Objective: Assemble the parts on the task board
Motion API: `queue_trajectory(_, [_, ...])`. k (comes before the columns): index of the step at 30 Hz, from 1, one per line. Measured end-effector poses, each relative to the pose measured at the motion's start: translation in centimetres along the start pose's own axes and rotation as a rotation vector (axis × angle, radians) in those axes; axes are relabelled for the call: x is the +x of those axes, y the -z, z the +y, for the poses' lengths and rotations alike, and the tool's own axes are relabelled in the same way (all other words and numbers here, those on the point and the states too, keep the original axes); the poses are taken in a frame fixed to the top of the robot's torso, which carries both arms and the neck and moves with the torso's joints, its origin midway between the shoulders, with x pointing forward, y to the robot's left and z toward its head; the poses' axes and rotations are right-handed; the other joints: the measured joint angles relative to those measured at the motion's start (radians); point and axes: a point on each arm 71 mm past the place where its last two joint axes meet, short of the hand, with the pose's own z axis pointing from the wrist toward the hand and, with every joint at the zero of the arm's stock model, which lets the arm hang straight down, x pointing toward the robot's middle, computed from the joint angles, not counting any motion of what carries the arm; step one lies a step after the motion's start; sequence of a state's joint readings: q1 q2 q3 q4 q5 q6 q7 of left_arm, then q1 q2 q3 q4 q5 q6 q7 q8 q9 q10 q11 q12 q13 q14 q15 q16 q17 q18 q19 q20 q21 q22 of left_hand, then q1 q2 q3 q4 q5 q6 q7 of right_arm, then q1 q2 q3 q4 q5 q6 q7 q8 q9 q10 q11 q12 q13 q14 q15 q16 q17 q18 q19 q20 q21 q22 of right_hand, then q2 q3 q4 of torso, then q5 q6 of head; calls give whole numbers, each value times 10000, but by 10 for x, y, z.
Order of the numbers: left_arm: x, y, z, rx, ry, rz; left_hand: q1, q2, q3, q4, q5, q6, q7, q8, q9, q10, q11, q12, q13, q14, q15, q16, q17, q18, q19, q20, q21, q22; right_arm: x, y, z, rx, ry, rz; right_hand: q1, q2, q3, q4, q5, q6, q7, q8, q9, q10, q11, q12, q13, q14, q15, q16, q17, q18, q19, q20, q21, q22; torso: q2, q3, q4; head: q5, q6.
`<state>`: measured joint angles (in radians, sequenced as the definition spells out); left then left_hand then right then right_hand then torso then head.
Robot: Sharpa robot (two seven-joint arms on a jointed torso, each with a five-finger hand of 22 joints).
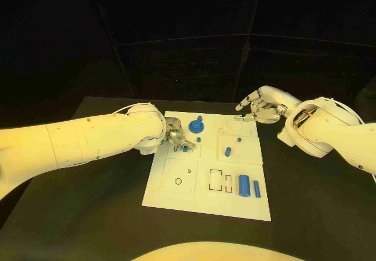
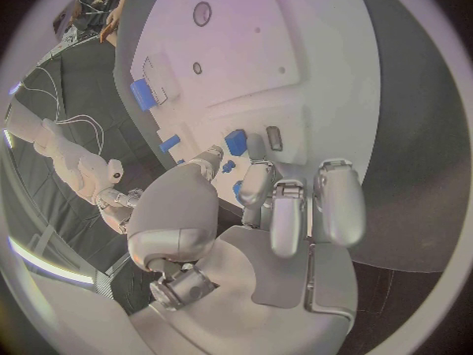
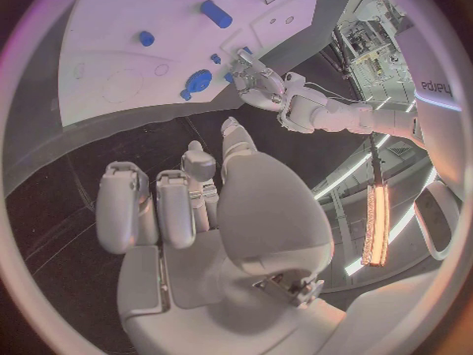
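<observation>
Board (image 1: 205,204) flat in the middle of the black counter (image 1: 78,217), white, long side running away from the robot. Left hand (image 1: 175,136) above the board's left side, near the far end, fingers (image 2: 258,183) bent in close together above a small blue part (image 1: 186,148). Same part (image 2: 236,142) seen just past the fingertips in the left wrist view, sitting on the board. Right hand (image 1: 263,106) up over the board's far right corner, apart from the board, fingers (image 3: 126,207) curled a little and spread, holding nothing. Blue gear (image 1: 196,128) on the far end of the board, just beside the left hand, with a short peg (image 1: 200,118) right behind it. Two small blue pegs (image 1: 228,151) standing up near the middle, one more (image 1: 239,140) a bit further back. Fat blue tube (image 1: 244,186) lying flat on the near right part of the board, thin blue bar (image 1: 256,188) lying just beside it on the right. Dark box outlines (image 1: 215,180) cut in the board to the left of the tube. Round hole (image 1: 179,181) in the near left plate. Hands well apart from each other.
</observation>
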<state>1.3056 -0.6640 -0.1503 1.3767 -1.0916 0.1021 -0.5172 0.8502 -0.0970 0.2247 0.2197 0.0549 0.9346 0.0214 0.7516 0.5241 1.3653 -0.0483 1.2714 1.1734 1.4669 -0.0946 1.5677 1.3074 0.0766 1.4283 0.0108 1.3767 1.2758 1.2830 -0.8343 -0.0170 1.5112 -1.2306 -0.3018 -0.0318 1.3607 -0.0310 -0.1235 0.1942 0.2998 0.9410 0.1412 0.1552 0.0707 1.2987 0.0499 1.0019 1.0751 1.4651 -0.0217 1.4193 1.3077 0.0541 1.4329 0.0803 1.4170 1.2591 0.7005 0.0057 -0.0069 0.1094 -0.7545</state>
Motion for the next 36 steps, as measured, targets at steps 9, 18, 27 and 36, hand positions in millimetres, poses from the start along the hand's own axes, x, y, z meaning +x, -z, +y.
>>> queue_trajectory(9, [-13,9,0,178,309,-345,488,189,-841,230,0,-2,0,0,-1,-81,38,-132,-250,0,1,0,0,0,0,0,-75,-117,0,-1,-1,27,8,-20,0,0,-26,26,0,0,0,6,0,-75,1,0,-34,0,0,-51,-1,0,-18,-18,-10,-34,0,-5,0,-28,45])
queue_trajectory(18, [-62,29,-8,631,677,-1165,1314,401,-1540,271,0,-594,337,-472,-243,-684,322,-870,-1175,-16,93,0,0,2,-172,170,-445,-550,-1,-2,-4,107,30,-56,0,0,-26,26,0,0,0,6,0,-74,1,0,-33,0,0,-51,-2,1,-18,-18,-10,-34,0,-2,3,-44,73])
queue_trajectory(27, [-95,22,6,-70,552,-1006,1464,512,-1688,302,0,-613,357,-496,-289,-809,341,-1001,-1371,-2,150,0,0,2,-246,244,-522,-683,-1,-3,-4,139,35,-58,0,0,-26,26,0,0,0,6,0,-74,2,0,-33,1,0,-51,-2,0,-18,-18,-9,-33,3,7,-12,-19,87])
queue_trajectory(36, [-102,0,21,-905,579,-561,1513,561,-1733,327,1,-612,356,-537,-302,-844,376,-1020,-1435,-16,164,0,0,2,-247,245,-593,-714,0,-4,-3,124,29,-45,0,0,-52,52,0,0,0,6,0,-74,2,0,-32,1,0,-51,-3,0,-18,-18,-9,-33,12,-1,-13,-27,81])
